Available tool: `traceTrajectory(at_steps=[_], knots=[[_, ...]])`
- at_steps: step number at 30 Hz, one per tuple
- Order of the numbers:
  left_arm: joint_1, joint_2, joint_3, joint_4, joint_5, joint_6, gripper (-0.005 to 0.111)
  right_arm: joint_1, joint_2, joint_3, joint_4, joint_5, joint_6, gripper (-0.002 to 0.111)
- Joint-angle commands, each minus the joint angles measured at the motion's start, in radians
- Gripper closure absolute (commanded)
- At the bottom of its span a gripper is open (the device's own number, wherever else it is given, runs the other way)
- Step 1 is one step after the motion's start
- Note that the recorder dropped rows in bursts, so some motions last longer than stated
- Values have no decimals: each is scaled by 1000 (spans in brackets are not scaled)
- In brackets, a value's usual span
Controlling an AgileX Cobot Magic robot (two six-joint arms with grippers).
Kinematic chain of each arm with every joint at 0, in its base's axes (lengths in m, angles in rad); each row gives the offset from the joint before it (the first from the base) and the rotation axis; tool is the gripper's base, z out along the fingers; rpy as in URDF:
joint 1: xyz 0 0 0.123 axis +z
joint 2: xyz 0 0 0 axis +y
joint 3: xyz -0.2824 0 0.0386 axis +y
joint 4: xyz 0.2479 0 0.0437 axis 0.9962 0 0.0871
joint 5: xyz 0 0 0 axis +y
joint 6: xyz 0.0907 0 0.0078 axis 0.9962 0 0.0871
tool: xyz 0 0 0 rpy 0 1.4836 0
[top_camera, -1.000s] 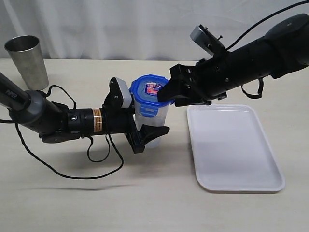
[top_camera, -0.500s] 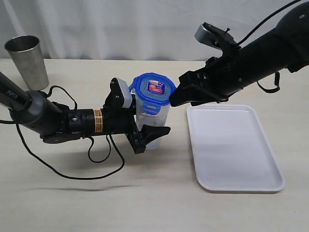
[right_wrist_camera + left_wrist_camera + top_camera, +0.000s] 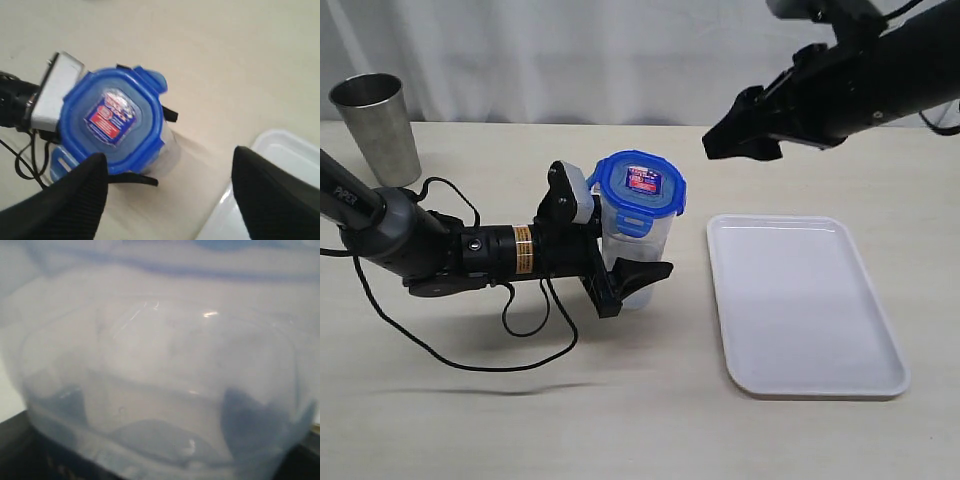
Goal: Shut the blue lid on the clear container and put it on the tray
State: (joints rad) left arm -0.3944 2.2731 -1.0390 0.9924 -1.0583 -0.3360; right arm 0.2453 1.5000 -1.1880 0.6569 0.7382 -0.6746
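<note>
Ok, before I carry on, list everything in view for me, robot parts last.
blue lid: one, bright blue with a red-and-white sticker, sitting on top of the clear container.
clear container: one, transparent, upright on the table left of the tray.
tray: one, white, on the table's right side.
steel cup: one, grey metal, upright at the far left back.
cable: one, black, looped on the table under the left arm.
table: one, beige.
left tool: one, black, closed around the clear container.
right tool: one, black, open, raised above the table behind the tray.
</note>
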Motion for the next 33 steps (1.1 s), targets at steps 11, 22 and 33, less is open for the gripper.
traceTrajectory(at_steps=[11,22,33], knots=[[3,-11,-3,-11,-12,-4,107,323,-59,3,-371,-136,-54,46],[3,-11,-3,-9,-11,-4,107,432,96,3,-782,-188,166,57],[3,-11,-3,-9,-11,-4,107,432,161,3,-804,-158,104,57]])
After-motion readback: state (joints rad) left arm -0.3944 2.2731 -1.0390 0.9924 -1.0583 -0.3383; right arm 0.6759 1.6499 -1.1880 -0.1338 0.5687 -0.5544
